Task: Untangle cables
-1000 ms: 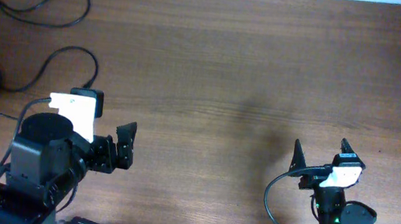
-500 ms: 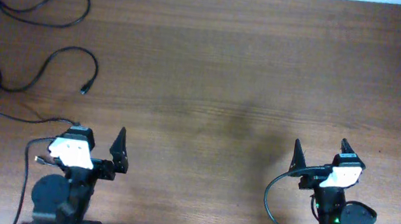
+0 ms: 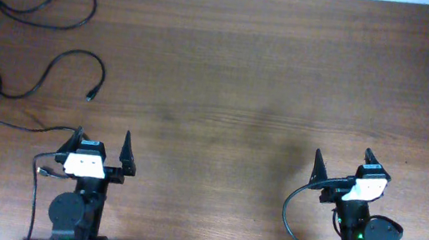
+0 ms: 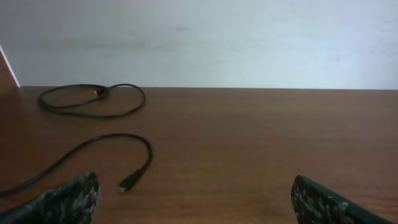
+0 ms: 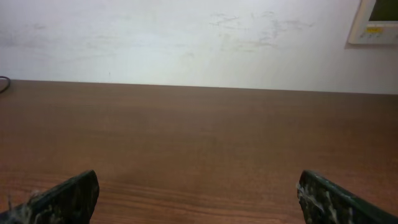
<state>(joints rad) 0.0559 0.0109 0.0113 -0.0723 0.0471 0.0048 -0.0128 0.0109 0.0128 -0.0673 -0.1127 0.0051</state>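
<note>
Left hand pulled back low, spread wide, cables cut off at left

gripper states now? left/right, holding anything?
Left gripper: open, holding nothing.
Right gripper: open, holding nothing.

In the overhead view the cables at middle left run off the left edge, far ends unseen; their plugs are too small to tell apart. In the left wrist view the left tool has both fingers cut by the bottom edge. A dark sliver at the right wrist view's left edge is too little to name
</note>
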